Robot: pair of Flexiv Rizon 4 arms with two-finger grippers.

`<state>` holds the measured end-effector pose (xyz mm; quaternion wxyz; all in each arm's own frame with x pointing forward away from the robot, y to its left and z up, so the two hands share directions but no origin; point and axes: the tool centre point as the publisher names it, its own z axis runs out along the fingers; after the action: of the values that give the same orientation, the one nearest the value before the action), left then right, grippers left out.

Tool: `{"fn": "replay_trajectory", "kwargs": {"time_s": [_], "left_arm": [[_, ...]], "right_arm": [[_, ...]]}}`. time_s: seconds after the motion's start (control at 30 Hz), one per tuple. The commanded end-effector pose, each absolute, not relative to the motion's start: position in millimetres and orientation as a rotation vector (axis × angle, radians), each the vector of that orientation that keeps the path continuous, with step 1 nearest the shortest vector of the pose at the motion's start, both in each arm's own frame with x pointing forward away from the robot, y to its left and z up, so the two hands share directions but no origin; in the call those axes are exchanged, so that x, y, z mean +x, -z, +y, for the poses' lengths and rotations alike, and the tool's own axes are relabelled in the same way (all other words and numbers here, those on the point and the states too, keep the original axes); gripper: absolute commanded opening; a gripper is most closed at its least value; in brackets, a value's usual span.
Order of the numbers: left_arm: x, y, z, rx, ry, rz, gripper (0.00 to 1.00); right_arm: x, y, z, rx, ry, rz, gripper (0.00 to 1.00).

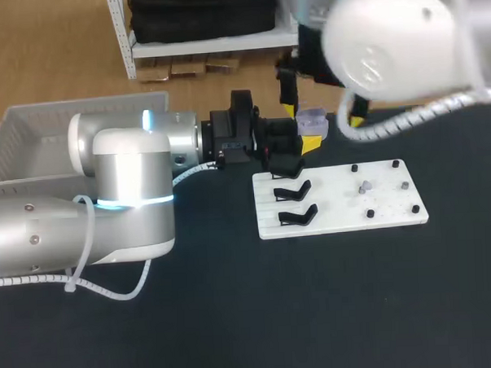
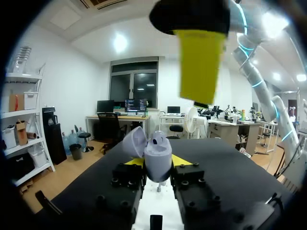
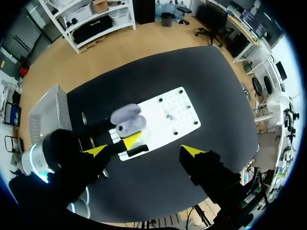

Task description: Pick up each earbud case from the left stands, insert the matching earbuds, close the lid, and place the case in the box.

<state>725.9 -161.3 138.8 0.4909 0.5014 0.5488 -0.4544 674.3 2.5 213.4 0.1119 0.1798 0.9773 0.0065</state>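
My left gripper point(image 1: 303, 142) is shut on an open lavender earbud case point(image 1: 312, 117), holding it upright beyond the white board's far left corner. In the left wrist view the case point(image 2: 157, 152) stands between the yellow tips, its lid tilted back. My right gripper point(image 1: 317, 113) hangs open above the case, straddling it without touching; one of its fingers point(image 2: 199, 62) shows overhead. In the right wrist view the right gripper point(image 3: 144, 151) looks straight down on the case point(image 3: 127, 120). Small grey earbuds point(image 1: 364, 185) sit on the white board point(image 1: 345, 216).
Black stands point(image 1: 296, 190) line the board's left side, and black pegs point(image 1: 369, 214) dot its right half. A white basket point(image 1: 31, 132) sits at the table's far left, partly behind my left arm. Dark tabletop lies in front of the board.
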Motion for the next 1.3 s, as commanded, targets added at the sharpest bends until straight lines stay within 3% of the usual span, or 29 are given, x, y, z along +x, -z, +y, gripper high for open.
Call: {"fn": "replay_trajectory", "kwargs": {"time_s": [0.03,0.43,1.0,1.3], "left_arm": [[725.0,-137.3,-161.3,1.210,1.099,1.327,0.00],[725.0,-137.3,-161.3,1.210,1.099,1.327,0.00],[725.0,-137.3,-161.3,1.210,1.099,1.327,0.00],[725.0,-137.3,-161.3,1.210,1.099,1.327,0.00]], "right_arm": [[641.7,-202.7,-29.4,0.492,-0.307,2.676,1.00],[625.1,-176.3,-54.9,0.411,-0.278,2.716,1.00],[625.1,-176.3,-54.9,0.411,-0.278,2.716,1.00],[633.7,-129.8,-72.0,0.276,-0.433,2.729,1.00]]}}
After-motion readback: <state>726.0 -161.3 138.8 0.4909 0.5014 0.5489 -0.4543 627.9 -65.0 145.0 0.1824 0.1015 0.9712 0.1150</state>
